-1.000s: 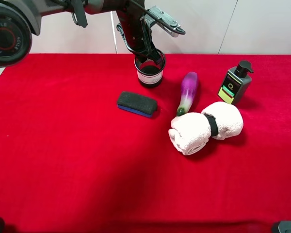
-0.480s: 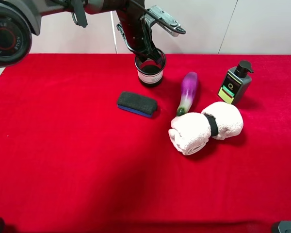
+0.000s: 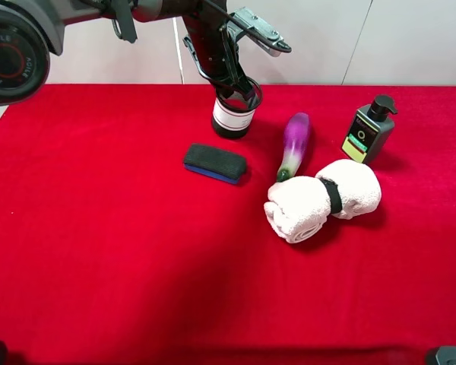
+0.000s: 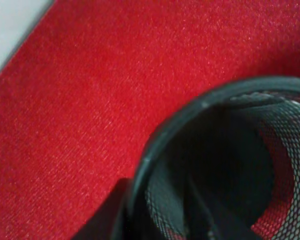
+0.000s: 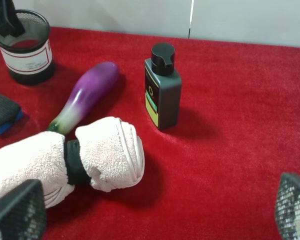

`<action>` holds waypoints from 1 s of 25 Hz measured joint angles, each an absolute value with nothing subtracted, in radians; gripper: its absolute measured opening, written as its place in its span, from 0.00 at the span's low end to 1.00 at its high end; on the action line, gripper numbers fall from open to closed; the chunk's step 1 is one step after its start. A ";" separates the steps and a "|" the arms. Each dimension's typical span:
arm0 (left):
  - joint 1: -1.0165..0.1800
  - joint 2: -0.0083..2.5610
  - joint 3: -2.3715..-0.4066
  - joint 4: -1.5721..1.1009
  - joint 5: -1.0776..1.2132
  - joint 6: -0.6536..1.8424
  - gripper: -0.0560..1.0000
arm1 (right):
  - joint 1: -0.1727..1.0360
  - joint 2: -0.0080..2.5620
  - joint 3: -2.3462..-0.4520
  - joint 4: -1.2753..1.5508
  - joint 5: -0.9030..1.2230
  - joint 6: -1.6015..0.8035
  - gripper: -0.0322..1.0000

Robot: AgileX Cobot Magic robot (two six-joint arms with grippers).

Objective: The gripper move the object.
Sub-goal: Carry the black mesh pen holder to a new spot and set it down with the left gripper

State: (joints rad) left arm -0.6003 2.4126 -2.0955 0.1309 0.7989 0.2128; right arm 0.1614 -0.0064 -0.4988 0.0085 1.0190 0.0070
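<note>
The black wire-mesh cup (image 3: 232, 115), with its white red-edged label, stands at the back of the red cloth and leans slightly. My left gripper (image 3: 239, 89) comes down from above and is opening at the cup's rim, one finger inside and one outside. The left wrist view shows the rim (image 4: 200, 102) and mesh wall close up, with the gripper (image 4: 155, 217) at it. The right wrist view shows the cup (image 5: 26, 50) far off. My right gripper (image 5: 155, 212) is open and empty, high over the cloth in front of the towel; it is outside the exterior view.
A flat black sponge block (image 3: 214, 163) lies in front of the cup. A purple eggplant (image 3: 294, 144), a dark pump bottle (image 3: 369, 131) and a rolled white towel (image 3: 321, 199) with a black band lie to the right. A white wall backs the table.
The cup has settled slightly down and stands more upright as the left gripper opens; its opening showed more before, and its label now faces the camera. Nothing else moved.
</note>
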 joint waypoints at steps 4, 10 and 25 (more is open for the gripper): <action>-0.600 2.413 -2.095 0.131 0.798 0.213 0.39 | 0.161 -0.006 -0.499 0.008 1.019 0.007 0.70; -0.600 2.413 -2.095 0.131 0.798 0.214 0.41 | 0.161 -0.006 -0.499 0.008 1.019 0.007 0.70; -0.600 2.413 -2.095 0.131 0.794 0.235 0.73 | 0.161 -0.006 -0.499 0.008 1.019 0.007 0.70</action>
State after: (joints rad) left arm -0.6003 2.4126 -2.0955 0.1309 0.7938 0.2353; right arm 0.1614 -0.0064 -0.4988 0.0085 1.0190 0.0070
